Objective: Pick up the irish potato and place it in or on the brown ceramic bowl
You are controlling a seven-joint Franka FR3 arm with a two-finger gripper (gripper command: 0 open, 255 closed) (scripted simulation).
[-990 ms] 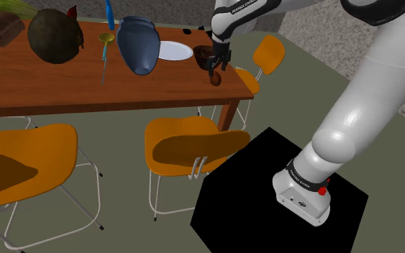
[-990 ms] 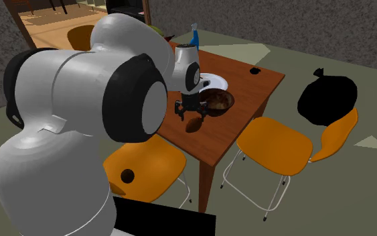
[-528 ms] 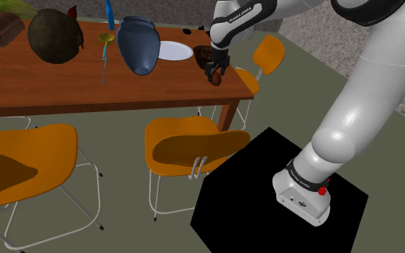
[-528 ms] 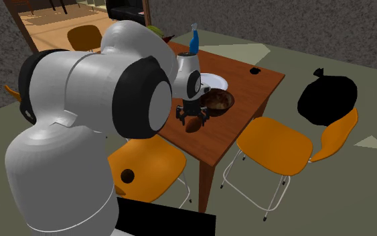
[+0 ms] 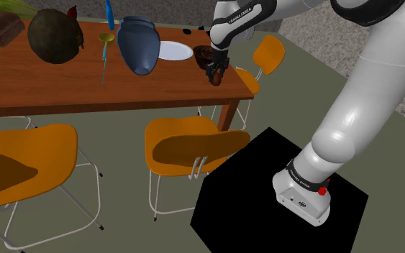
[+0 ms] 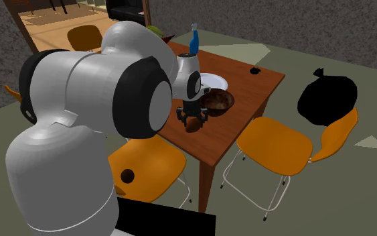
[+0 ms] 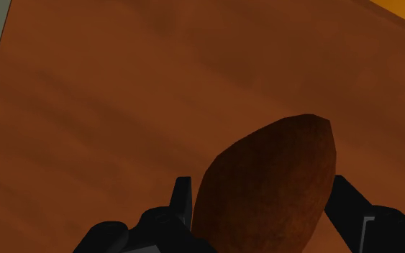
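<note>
- Since half a second ago the jaws have drawn in from a wider spread onto the potato, while the white arm [image 6: 80,114] has scarcely shifted.
- Seen from the wrist, the two black fingers [image 7: 182,205] press against either flank of the brown, egg-shaped irish potato [image 7: 269,190]. The jaws are closed about as far as its girth allows and hold nothing else.
- Held this way, the potato [image 5: 214,77] sits low over the reddish-brown wooden tabletop [image 5: 49,86], near its corner. It is just beside the dark brown, glossy ceramic bowl [image 6: 230,100], on the side toward the stand. I cannot tell whether it has left the wood.
- Gripping across the narrower width likely suits the rounded body, since the long axis would offer only tapering ends. The hand points straight down, which should allow a clean lift over the bowl's rim.
- Matte and faintly mottled, the potato's skin has a blunt tip pointing away from the hand. The tabletop [image 7: 121,108] shows soft grain streaks. A flat white plate [image 5: 173,50] lies touching or just beside the bowl [image 5: 201,52].
</note>
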